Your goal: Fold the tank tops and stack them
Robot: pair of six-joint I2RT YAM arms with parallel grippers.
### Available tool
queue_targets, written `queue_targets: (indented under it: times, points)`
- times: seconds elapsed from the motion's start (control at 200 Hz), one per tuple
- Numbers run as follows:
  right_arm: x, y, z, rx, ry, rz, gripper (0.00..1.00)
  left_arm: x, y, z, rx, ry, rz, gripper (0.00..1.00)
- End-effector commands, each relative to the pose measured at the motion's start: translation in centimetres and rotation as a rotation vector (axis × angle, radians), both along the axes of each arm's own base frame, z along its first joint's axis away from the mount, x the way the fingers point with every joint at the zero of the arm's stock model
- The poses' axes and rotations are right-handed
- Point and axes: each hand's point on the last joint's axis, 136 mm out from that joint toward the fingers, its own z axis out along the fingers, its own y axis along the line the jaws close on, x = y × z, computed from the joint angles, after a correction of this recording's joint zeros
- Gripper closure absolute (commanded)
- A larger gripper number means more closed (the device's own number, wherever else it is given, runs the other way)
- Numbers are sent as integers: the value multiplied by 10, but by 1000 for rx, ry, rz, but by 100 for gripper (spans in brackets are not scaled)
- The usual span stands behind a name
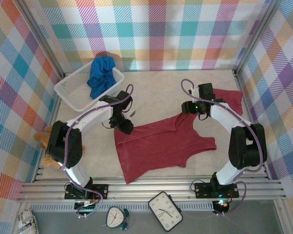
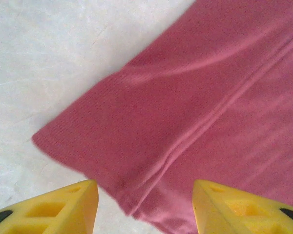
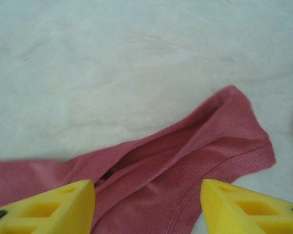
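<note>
Two risks: the red top (image 1: 161,146), mid-frame on the counter (image 1: 156,92), lies skewed, its strap (image 3: 219,126) bunched, so folds may go crooked. Both the left end effector (image 2: 142,197) and right end effector (image 3: 147,195) gape, empty.

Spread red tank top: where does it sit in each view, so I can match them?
Top external: red tank top flat at table centre, between the arms.
Left wrist: its hem corner lies centre and right.
Right wrist: its shoulder strap crosses the lower half.
Shared landmark: pale table.
</note>
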Motion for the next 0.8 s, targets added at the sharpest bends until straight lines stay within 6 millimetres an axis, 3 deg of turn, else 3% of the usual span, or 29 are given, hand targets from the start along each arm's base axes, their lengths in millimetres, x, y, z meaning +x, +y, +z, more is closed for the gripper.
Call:
queue_targets:
  times: [0.0,0.175,0.395,0.725,0.8]
  points:
    - [13,-17,-13,34,61,-243,44,6,-10,-25,-8,55,25,46]
    - [37,-30,-25,-47,68,-313,49,5,0,-48,62,88,42,46]
    - [60,-48,-36,-183,68,-348,55,-4,7,-55,73,106,57,46]
    - [64,-45,-53,-250,156,-283,58,-9,21,-59,87,131,77,46]
    - [63,-42,-57,-243,185,-267,63,-10,23,-60,88,138,84,46]
